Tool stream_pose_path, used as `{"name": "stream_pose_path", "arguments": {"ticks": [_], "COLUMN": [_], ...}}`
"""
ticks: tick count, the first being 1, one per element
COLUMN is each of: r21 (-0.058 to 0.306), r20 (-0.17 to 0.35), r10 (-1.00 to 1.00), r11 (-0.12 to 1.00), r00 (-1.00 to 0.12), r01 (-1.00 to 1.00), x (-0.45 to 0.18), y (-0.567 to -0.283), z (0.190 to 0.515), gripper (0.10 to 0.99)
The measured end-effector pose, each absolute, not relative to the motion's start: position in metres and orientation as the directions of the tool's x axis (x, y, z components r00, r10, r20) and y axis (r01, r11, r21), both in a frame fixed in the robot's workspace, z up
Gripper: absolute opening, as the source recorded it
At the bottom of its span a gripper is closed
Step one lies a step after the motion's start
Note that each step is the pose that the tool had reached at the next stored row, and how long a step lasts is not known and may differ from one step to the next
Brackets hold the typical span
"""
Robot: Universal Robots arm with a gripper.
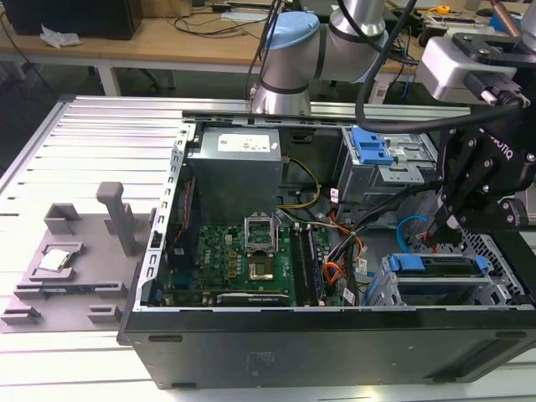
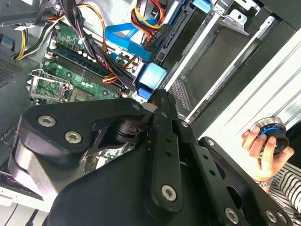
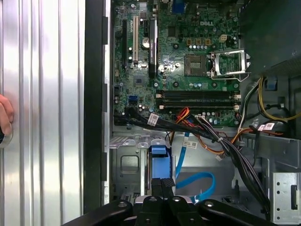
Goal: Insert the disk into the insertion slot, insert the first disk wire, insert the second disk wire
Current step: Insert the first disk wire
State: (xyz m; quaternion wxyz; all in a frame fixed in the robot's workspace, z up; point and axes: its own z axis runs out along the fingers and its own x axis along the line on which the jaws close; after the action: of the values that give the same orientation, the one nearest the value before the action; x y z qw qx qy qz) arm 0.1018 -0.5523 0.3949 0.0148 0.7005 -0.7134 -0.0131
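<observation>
item: hand. state: fingers drawn narrow, side by side, nothing visible between them. the tips are set against the blue carrier handle in the first wrist view.

item: disk. location: flat in the insertion slot, the grey perforated cage at the exterior view's right of the open case. it looks most of the way in; i cannot tell whether it is fully home.

item: blue cable. likely one of the disk wires. location: looped loose just beside my fingertips; where its free end lies is not clear.

item: black wire bundle. location: runs from the motherboard edge towards the cage, near my hand but apart from it.

item: person. location: outside the case wall, gripping a round knob, well apart from the work.

handling note, as judgement: the step in hand reads as seating the disk.
- i do best pressing on the middle of the handle, along the line of the bay, so the carrier does not cock on its rails.
- force should be slow and even, because thin sheet metal will bind a skewed carrier.
- the blue loop should be kept out from between carrier and cage.
- risk: my tips slipping off the smooth plastic.
</observation>
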Motion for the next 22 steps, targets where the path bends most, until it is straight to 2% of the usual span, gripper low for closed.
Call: {"name": "stream_pose_path", "arguments": {"ticks": [22], "r21": [0.039], "r20": [0.003], "r10": [-1.0], "r11": [0.018], "r00": [-0.018], "r01": [-0.999], "x": [0.103], "y": [-0.552], "z": [0.384], "gripper": [0.106]}}
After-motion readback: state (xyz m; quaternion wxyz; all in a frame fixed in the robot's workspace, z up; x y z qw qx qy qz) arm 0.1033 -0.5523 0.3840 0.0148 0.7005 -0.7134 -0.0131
